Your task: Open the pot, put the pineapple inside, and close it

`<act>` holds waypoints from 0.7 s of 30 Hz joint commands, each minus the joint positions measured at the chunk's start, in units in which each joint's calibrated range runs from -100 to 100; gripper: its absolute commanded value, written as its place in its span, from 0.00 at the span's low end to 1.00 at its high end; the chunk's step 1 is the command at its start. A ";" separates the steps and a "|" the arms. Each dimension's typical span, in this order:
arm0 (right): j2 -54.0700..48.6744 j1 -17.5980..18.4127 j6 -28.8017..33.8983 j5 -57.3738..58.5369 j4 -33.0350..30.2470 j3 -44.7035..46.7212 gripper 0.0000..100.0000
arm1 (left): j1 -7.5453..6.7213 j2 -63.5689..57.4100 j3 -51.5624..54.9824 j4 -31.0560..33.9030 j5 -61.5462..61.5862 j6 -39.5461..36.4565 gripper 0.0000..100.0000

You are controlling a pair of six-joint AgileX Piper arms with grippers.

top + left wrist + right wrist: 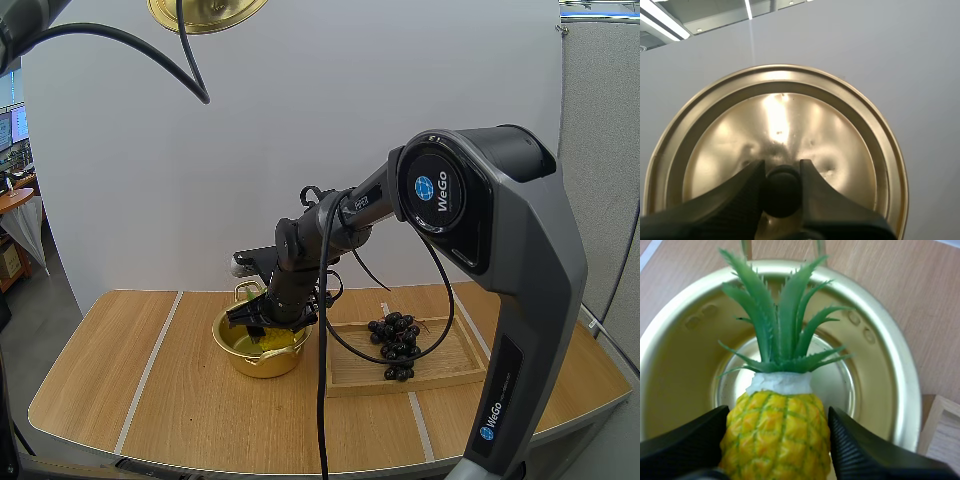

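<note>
A gold pot (262,360) stands uncovered on the wooden table, left of the tray. My right gripper (266,318) hangs over its mouth, open around a yellow pineapple (777,435) with a green leafy crown. The crown points toward the far rim of the pot (890,355), above its bare shiny bottom. The gold lid (205,12) is held high above the table. My left gripper (782,168) is shut on the lid's black knob (782,192), and the lid (775,125) faces the camera behind it.
A wooden tray (350,362) lies right of the pot, close to it, with a bunch of dark grapes (397,345) on it. The right arm's large grey base rises at the right edge of the table (120,390).
</note>
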 commanded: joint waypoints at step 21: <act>-14.64 0.12 -2.68 9.76 1.12 -0.63 1.00 | -0.13 -0.41 -0.49 -0.23 -1.90 -0.36 0.00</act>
